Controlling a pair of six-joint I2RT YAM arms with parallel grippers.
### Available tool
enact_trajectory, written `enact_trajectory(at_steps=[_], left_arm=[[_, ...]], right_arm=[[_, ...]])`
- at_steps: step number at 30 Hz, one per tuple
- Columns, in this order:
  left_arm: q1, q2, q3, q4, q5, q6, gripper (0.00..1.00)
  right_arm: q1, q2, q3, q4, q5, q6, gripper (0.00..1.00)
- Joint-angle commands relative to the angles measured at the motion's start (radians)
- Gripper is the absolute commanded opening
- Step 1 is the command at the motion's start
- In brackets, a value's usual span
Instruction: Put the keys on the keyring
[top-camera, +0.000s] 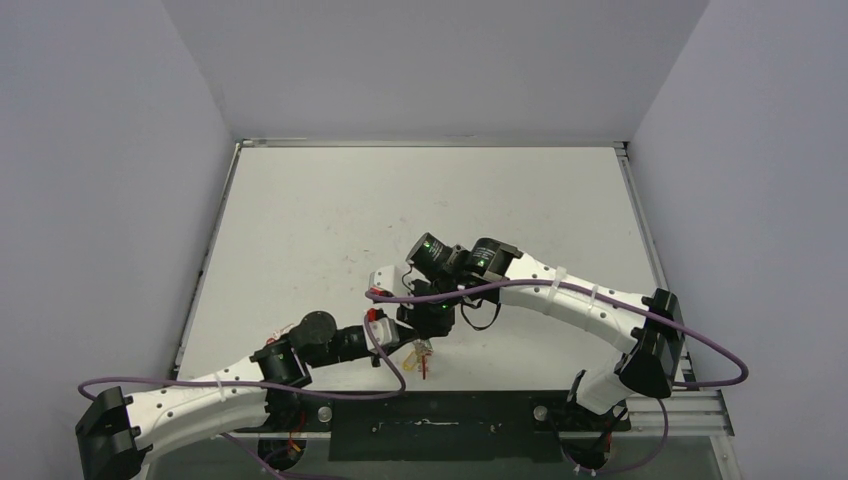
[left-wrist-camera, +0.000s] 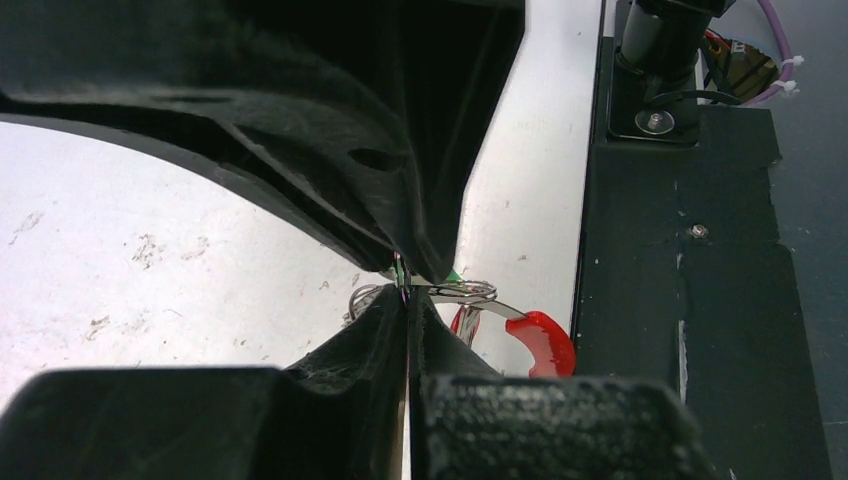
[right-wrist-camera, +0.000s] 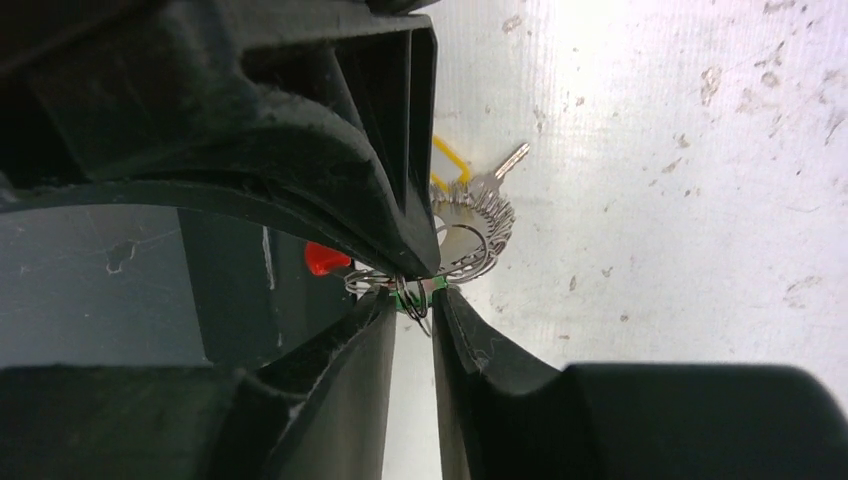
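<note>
Both grippers meet well above the near part of the table. My left gripper (left-wrist-camera: 408, 300) is shut on a thin green tag edge and wire at the rim of the keyring (left-wrist-camera: 470, 291), whose red plastic piece (left-wrist-camera: 540, 340) hangs to the right. My right gripper (right-wrist-camera: 418, 298) faces it with jaws a little apart, the green tag (right-wrist-camera: 432, 286) between them. A bunch of silver keys (right-wrist-camera: 480, 215) with a yellow tag (right-wrist-camera: 448, 160) hangs beyond. From above, the keys (top-camera: 420, 352) dangle between the left gripper (top-camera: 402, 348) and right gripper (top-camera: 428, 322).
The black base plate (top-camera: 430, 425) runs along the near table edge, right below the bunch. A purple cable (top-camera: 450, 290) loops over the right wrist. The scuffed white table (top-camera: 420, 200) stretches back to grey walls on three sides.
</note>
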Motion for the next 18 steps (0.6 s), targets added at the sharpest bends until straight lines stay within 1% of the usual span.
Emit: enact_trajectory(at_steps=[1,2,4,7,10,13,18], left_arm=[[-0.004,-0.026,-0.018,0.083,-0.038,-0.024,0.00],[-0.004,-0.034,-0.025,0.092,-0.048,-0.025,0.00],[-0.004,-0.054,-0.042,0.115,-0.061,-0.032,0.00],[-0.004,-0.093,-0.084,0.177,-0.077,-0.048,0.00],[-0.004,-0.133,-0.130,0.260,-0.079,-0.056,0.00],[-0.004,-0.160,-0.164,0.321,-0.064,-0.052,0.00],[-0.004,-0.179,-0.187,0.379,-0.026,-0.042,0.00]], right_arm=[[-0.009,-0.049,-0.031,0.121,-0.027,0.002,0.29],[-0.019,-0.063,-0.046,0.139,-0.033,-0.002,0.37],[-0.050,-0.103,-0.089,0.195,-0.064,-0.004,0.46],[-0.111,-0.191,-0.189,0.301,-0.190,-0.024,0.50],[-0.171,-0.293,-0.301,0.445,-0.290,-0.037,0.50],[-0.192,-0.365,-0.388,0.541,-0.333,-0.052,0.50],[-0.196,-0.405,-0.468,0.668,-0.403,-0.039,0.46]])
